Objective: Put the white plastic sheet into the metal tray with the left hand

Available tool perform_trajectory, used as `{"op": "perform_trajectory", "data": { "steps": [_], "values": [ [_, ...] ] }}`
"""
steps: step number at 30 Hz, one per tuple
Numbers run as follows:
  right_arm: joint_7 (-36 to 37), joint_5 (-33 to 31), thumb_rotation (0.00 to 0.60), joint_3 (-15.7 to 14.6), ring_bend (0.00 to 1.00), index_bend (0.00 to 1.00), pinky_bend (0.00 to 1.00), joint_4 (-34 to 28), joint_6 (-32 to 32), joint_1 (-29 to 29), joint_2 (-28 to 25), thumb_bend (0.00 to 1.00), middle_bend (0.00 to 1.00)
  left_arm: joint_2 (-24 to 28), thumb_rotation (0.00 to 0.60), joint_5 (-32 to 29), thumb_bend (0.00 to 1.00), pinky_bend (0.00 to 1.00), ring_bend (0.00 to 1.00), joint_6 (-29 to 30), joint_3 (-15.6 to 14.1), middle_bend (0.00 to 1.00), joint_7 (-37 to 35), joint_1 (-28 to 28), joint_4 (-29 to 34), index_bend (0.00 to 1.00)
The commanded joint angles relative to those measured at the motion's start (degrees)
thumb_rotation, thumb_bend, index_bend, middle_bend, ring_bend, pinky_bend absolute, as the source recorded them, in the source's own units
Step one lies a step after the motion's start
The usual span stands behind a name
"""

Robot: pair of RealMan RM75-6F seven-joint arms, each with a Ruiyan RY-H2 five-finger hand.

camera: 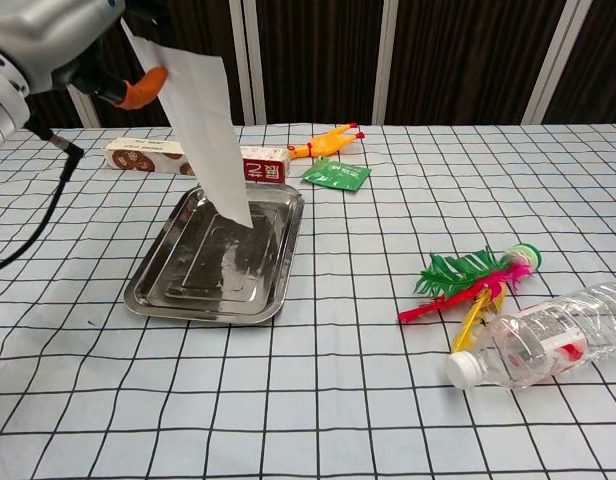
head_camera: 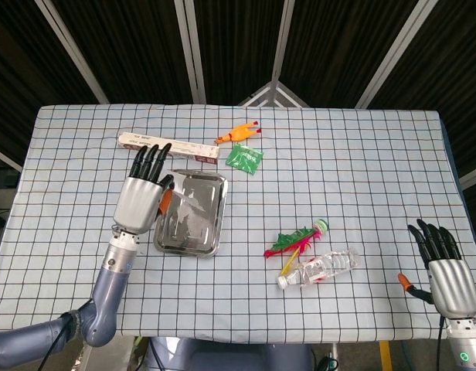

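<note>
My left hand is raised above the left edge of the metal tray. It pinches the top of the white plastic sheet, which hangs down over the tray with its lower corner just above the tray's floor. In the head view the sheet is faint against the metal. My right hand is held above the table's near right corner, fingers apart, holding nothing.
Behind the tray lie a long brown-and-white box, a rubber chicken and a green packet. To the right are a feather toy and a plastic bottle.
</note>
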State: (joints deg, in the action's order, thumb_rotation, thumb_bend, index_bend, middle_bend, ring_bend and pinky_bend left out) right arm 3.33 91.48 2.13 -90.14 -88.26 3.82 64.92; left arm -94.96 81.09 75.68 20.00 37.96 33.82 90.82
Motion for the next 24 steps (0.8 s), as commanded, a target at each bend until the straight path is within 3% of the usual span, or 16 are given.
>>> {"op": "perform_trajectory", "data": {
  "steps": [1, 10, 19, 24],
  "values": [
    [0.2, 0.0, 0.600, 0.0, 0.00, 0.00, 0.04, 0.0, -0.1, -0.1, -0.1, 0.29, 0.00, -1.7, 0.600, -0.2, 0.52, 0.00, 0.00, 0.1, -3.4, 0.00, 0.8, -0.7, -2.1, 0.55],
    [0.5, 0.0, 0.600, 0.0, 0.00, 0.00, 0.04, 0.1, -0.2, -0.2, -0.1, 0.29, 0.00, -3.8, 0.600, -1.7, 0.52, 0.00, 0.00, 0.6, -10.0, 0.00, 0.7, -4.1, -6.4, 0.55],
    [0.3, 0.3, 0.600, -0.1, 0.00, 0.00, 0.04, -0.2, -0.3, -0.2, -0.1, 0.29, 0.00, -4.4, 0.600, -3.8, 0.47, 0.00, 0.00, -0.2, -11.7, 0.00, 1.3, -5.3, -4.7, 0.50],
    [0.2, 0.2, 0.600, -0.1, 0.00, 0.00, 0.04, -0.1, -0.3, -0.2, -0.2, 0.29, 0.00, -4.8, 0.600, -5.5, 0.34, 0.00, 0.00, -0.8, -12.3, 0.00, 3.9, -5.5, -3.6, 0.39]
  ]
}}
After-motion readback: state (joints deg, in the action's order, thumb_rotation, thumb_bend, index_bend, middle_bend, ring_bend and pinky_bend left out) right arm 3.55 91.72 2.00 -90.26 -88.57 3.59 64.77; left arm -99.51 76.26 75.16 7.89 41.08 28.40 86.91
